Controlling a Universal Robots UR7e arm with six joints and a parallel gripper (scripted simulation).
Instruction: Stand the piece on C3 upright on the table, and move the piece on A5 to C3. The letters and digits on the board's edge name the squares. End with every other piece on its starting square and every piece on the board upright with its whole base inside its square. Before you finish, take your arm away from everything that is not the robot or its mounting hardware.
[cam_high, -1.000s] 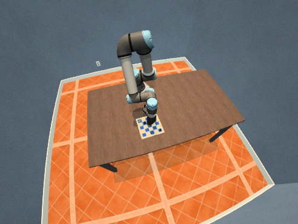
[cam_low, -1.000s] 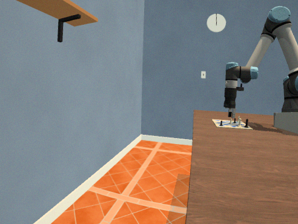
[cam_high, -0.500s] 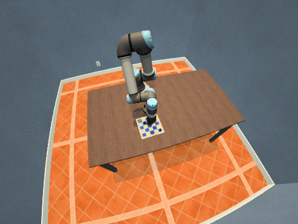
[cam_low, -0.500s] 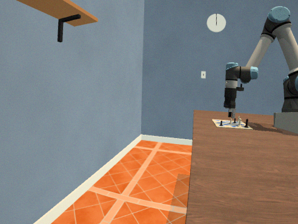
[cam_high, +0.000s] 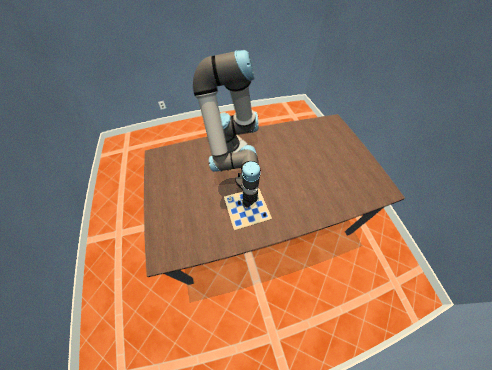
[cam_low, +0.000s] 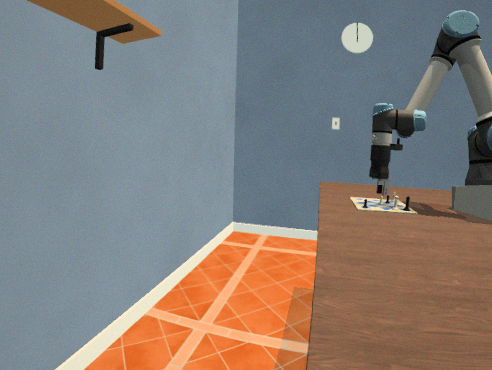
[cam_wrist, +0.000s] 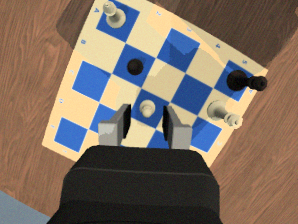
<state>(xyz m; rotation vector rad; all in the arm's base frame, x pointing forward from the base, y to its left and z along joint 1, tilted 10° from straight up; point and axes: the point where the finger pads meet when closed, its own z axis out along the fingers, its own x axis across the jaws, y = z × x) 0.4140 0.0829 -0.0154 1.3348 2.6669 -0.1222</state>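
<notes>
Brown table (cam_high: 320, 165) (cam_low: 400, 280) (cam_wrist: 30, 60); partly open, empty end effector (cam_high: 249, 204) (cam_low: 383, 192) (cam_wrist: 146, 115) above C3's pale piece (cam_low: 381, 200) (cam_wrist: 147, 108); A5's black piece (cam_low: 407, 204) (cam_wrist: 236, 80) towards two o'clock in wrist view.

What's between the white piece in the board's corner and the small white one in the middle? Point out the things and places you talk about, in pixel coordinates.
A small black piece (cam_high: 239, 202) (cam_low: 387, 199) (cam_wrist: 135, 66) stands between them, clearest in the wrist view.

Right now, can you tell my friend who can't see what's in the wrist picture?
An open pincer hangs over a small white chess piece on a blue-and-cream board. Four other pieces, two black, two white, stand around on the board.
</notes>
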